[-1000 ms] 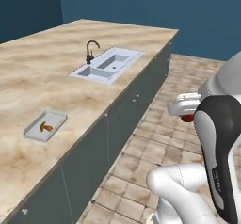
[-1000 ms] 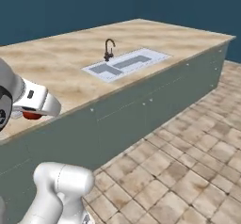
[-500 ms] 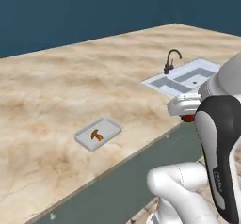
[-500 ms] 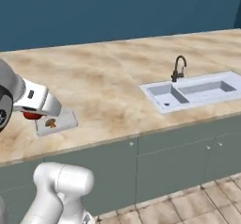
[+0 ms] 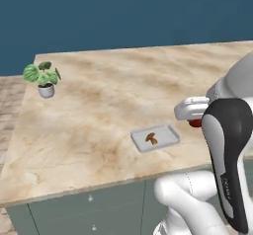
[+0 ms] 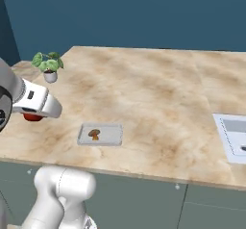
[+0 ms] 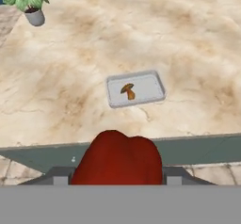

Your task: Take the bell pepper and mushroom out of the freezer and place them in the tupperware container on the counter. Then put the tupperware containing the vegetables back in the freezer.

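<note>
My gripper (image 7: 116, 178) is shut on the glossy red bell pepper (image 7: 117, 158), which bulges up between the jaws in the hand view. The red bell pepper (image 5: 196, 123) peeks out under the white hand, and the bell pepper (image 6: 32, 117) is held up near the counter's front edge. The mushroom (image 7: 128, 91) lies inside the tupperware container (image 7: 157, 84), a shallow grey tray on the beige counter (image 7: 188, 39). The tupperware container (image 5: 168, 134) holding the mushroom (image 5: 151, 138) sits left of the gripper (image 5: 196, 120). In the right base view the tupperware container (image 6: 113, 135) and mushroom (image 6: 94, 134) lie right of the gripper (image 6: 33, 115). The freezer is out of view.
A potted plant (image 5: 43, 78) stands at the counter's far left corner, and the plant (image 6: 48, 65) is well behind the tray. A sink (image 6: 234, 135) is set into the counter at the right. Grey-green drawers (image 5: 89, 209) run below the counter edge.
The whole scene has swung as the base drove: the sink slid off to the right and the tray now lies straight ahead. The gripper still grips the bell pepper.
</note>
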Available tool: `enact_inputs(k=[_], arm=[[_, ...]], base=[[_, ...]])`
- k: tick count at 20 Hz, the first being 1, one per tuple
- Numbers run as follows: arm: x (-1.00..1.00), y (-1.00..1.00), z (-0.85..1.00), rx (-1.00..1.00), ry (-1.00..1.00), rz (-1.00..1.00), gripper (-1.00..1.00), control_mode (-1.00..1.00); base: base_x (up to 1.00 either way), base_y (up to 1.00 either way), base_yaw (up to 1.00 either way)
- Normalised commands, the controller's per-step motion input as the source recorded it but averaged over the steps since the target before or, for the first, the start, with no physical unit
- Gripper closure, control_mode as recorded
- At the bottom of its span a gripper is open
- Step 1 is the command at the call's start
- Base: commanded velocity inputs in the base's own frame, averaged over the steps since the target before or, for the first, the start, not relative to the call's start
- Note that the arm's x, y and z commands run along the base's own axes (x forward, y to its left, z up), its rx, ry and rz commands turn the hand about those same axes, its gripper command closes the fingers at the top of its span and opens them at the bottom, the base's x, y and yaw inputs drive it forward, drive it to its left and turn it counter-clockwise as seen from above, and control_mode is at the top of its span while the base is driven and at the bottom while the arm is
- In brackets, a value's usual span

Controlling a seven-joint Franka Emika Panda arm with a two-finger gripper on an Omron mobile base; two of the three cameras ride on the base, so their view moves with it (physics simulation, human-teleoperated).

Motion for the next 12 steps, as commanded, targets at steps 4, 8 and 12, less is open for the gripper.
enact_inputs(k=[4, 8, 12], arm=[[0.00, 0.00, 0.00, 0.00, 0.00, 0.00, 1.00, 1.00], [0.24, -0.19, -0.19, 0.00, 0.00, 0.25, 1.00, -1.00], [0.37, -0.26, -0.36, 0.00, 0.01, 0.07, 1.00, -1.00]], base=[[0.07, -0.34, 0.62], [0.08, -0.07, 0.12], [0.00, 0.00, 0.00]])
